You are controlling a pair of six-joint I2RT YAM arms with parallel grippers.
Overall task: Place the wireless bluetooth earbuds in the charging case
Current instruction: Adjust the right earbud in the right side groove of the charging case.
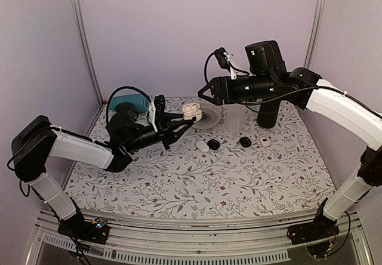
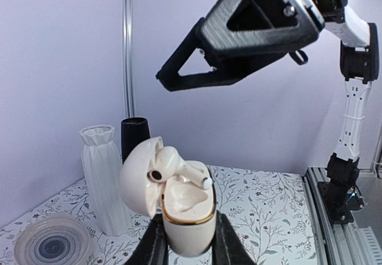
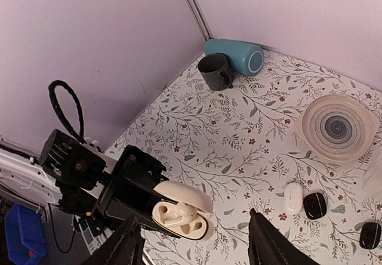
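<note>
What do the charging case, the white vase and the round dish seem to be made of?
The charging case looks like glossy cream-white plastic: soft highlights, with a thin gold-coloured rim band, perhaps metal or paint. The white vase seems matte and ribbed, plastic or ceramic; I cannot tell which. The round dish appears translucent, glass or clear plastic: its rim looks see-through.

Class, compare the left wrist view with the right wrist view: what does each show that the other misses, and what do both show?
Left wrist only: a black cylinder, a white ribbed vase shown whole, and the right arm's base. Right wrist only: a teal cylinder, a dark mug, a white oval pod and black pods. Both: the open charging case clamped in the left gripper, and the patterned dish.
</note>
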